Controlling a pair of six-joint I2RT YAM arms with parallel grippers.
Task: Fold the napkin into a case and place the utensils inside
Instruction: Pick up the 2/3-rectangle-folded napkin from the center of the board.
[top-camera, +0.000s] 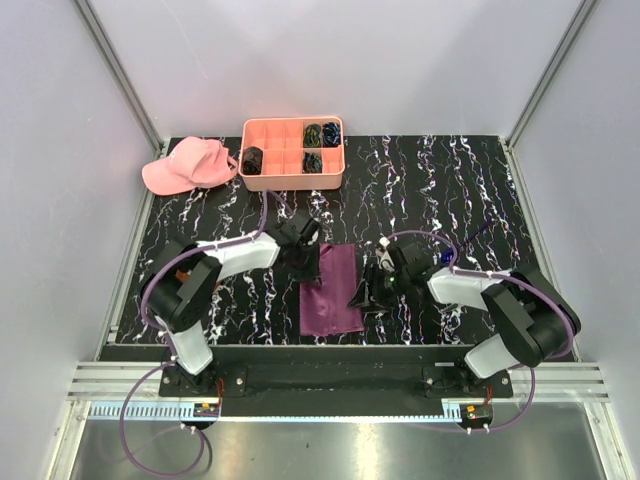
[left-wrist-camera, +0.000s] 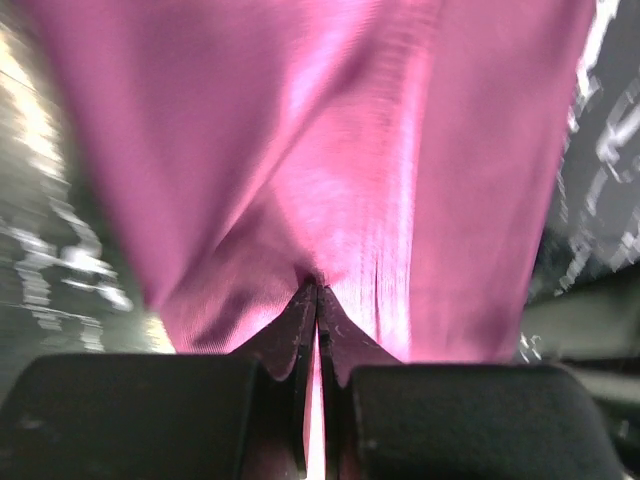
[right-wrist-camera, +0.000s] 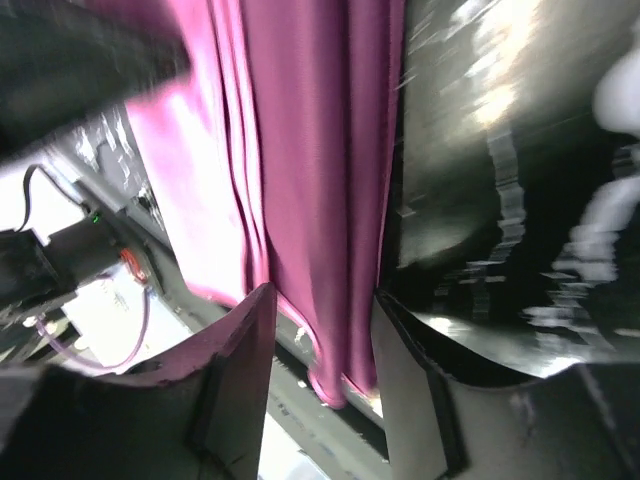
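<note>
The napkin (top-camera: 332, 290) lies on the desk (top-camera: 450, 190) as a narrow magenta strip, long side running away from the arms' bases, between the two arms; the left fingers (left-wrist-camera: 285, 335) are clenched on a fold of it, the cloth puckering at the pinch (their tips meet with fabric between them); from above they sit about midway along the strip's left side; the right fingers (right-wrist-camera: 245, 340) stand apart, released, straddling the napkin's layered edge without pressing it, at the strip's right side; well beyond, at the desk's far edge, a pink compartment tray (top-camera: 290, 182) holds dark coiled bundles (top-camera: 313, 160), and a pink cap (top-camera: 190, 165) lies just left of it
</note>
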